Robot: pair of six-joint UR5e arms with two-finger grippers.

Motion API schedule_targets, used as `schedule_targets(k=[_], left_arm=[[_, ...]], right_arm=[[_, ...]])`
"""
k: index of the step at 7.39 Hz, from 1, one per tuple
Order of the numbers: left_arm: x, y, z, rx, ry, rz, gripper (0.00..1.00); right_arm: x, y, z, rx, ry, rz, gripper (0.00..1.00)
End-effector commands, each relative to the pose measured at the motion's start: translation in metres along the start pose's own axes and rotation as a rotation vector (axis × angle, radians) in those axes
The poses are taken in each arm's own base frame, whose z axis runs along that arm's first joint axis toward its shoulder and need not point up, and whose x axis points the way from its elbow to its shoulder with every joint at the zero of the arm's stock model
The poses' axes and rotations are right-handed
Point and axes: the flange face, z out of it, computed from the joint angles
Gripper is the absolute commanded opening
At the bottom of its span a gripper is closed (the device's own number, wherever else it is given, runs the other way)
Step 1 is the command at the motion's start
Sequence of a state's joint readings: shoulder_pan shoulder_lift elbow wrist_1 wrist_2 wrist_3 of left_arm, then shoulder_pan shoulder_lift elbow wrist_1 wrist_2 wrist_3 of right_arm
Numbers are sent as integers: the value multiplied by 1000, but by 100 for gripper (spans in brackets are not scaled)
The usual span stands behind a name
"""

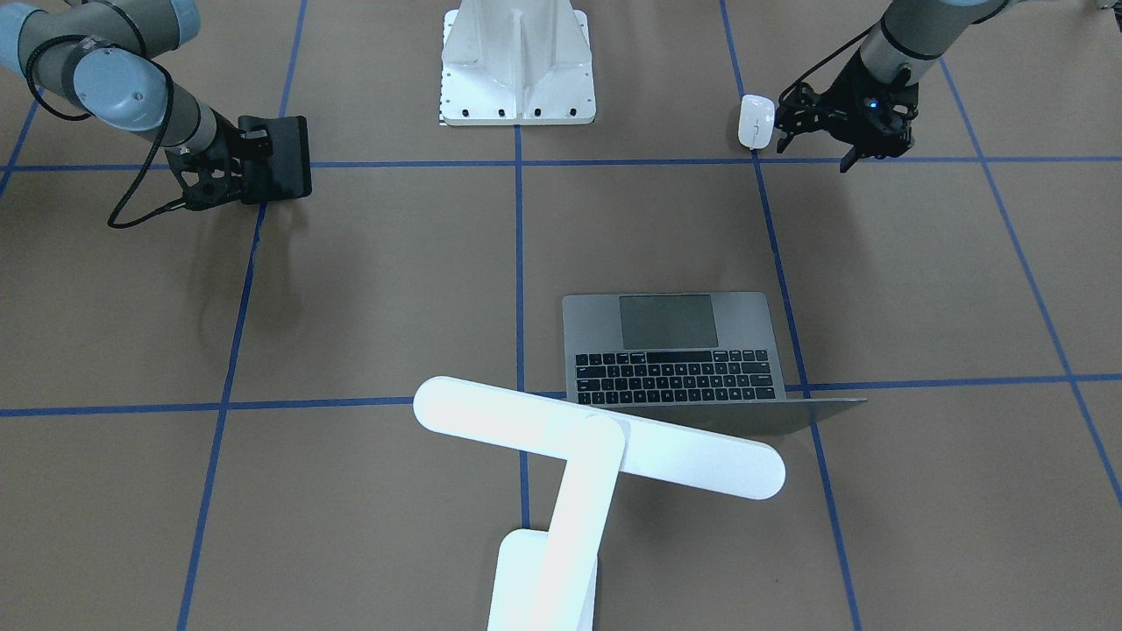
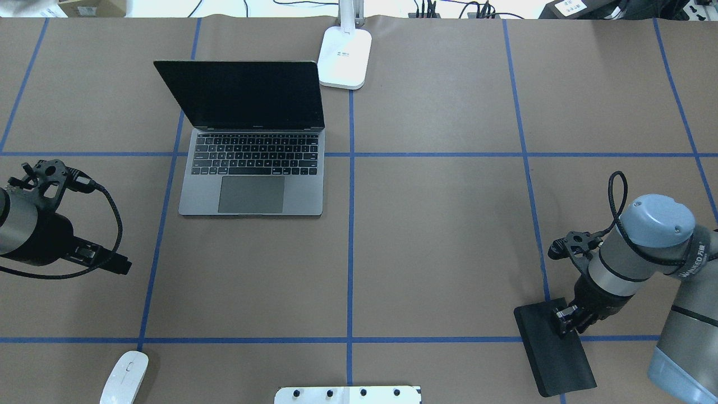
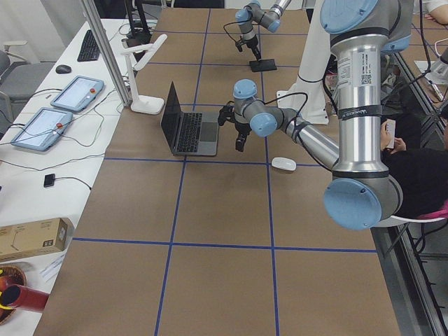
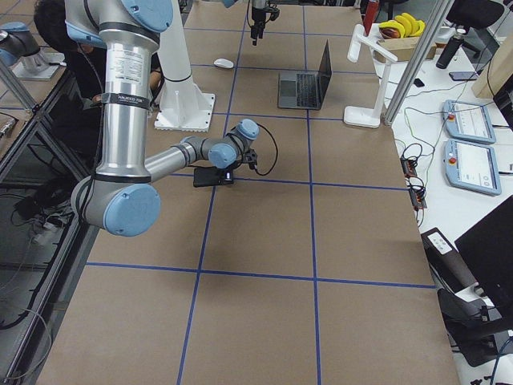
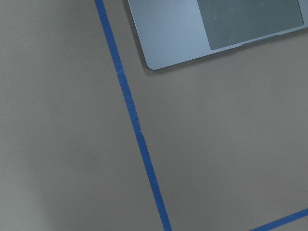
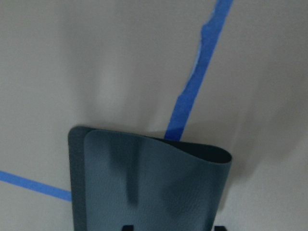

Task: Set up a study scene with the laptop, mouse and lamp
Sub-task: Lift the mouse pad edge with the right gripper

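Note:
The grey laptop (image 2: 252, 185) stands open on the table, screen dark, keys and trackpad showing; its near corner shows in the left wrist view (image 5: 192, 33). The white mouse (image 2: 124, 377) lies near the robot's side, by the left gripper (image 1: 863, 149) in the front view, where it also shows (image 1: 756, 121). The left gripper hovers empty; its jaws are open. The white lamp stands past the laptop, base (image 2: 345, 59) on the table, bar head (image 1: 596, 436) over the laptop's lid. The right gripper (image 2: 566, 325) is closing on the edge of a flat black pad (image 2: 558, 353), whose edge curls up (image 6: 154, 183).
The white bolted pedestal (image 1: 517, 66) stands between the arms at the robot's side. Blue tape lines (image 2: 350, 224) cross the brown table cover. Tablets, cables and boxes lie on a side table (image 3: 63, 105) beyond the lamp.

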State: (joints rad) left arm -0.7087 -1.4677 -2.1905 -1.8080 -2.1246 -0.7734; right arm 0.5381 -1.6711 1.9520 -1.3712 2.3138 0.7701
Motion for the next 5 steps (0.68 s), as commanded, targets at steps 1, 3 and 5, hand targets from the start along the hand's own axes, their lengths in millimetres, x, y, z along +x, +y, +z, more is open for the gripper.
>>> schedule_targets(k=[1,3,5], left_arm=[[1,0,-1,1,1,2,100],[1,0,-1,2,2,2,100],[2,0,-2,3,3,3,100]], right_arm=[[-4,2,-1,-6,-8,-5,23],[-9,4,1,-6,-2,-16,17],[-5,0,-7,25,8,-5,13]])
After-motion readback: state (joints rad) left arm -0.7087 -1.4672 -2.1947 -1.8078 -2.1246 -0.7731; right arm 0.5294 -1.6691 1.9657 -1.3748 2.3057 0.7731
